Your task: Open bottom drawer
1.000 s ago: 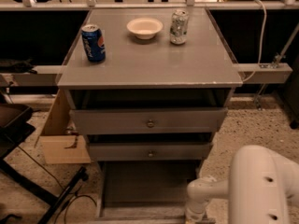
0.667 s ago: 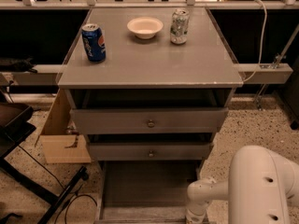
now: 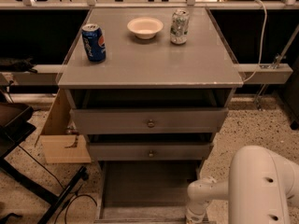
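Shows the bottom drawer drawn out, a shallow grey tray just left of the gripper (how wide it stands: cannot tell).

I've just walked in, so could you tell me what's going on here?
The robot's gripper is low at the front right corner of the bottom drawer, which stands pulled out with its shallow tray showing. A blue can, a bowl and a silver can sit on the cabinet top.
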Robot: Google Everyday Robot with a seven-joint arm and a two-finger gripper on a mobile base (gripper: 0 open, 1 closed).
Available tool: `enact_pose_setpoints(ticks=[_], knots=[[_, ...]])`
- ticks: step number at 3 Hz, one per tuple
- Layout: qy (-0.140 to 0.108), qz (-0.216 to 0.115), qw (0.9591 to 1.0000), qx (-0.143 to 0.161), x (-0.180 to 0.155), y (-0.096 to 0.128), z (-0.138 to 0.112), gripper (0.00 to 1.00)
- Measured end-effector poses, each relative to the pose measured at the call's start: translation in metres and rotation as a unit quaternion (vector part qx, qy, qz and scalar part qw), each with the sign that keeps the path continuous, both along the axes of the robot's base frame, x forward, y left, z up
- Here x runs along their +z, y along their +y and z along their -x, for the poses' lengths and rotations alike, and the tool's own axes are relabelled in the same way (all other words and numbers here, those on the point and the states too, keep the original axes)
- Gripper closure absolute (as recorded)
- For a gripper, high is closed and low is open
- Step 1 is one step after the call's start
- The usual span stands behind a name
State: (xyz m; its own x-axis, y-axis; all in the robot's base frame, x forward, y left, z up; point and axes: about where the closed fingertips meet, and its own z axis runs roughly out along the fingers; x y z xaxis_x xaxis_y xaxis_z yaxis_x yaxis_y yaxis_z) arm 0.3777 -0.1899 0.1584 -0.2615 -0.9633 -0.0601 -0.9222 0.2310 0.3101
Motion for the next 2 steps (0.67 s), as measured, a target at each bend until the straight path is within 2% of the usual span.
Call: enact_pose_setpoints(ticks=[2], knots=[[0.0,0.0,1.0,0.0,0.0,0.0,0.0,0.13]])
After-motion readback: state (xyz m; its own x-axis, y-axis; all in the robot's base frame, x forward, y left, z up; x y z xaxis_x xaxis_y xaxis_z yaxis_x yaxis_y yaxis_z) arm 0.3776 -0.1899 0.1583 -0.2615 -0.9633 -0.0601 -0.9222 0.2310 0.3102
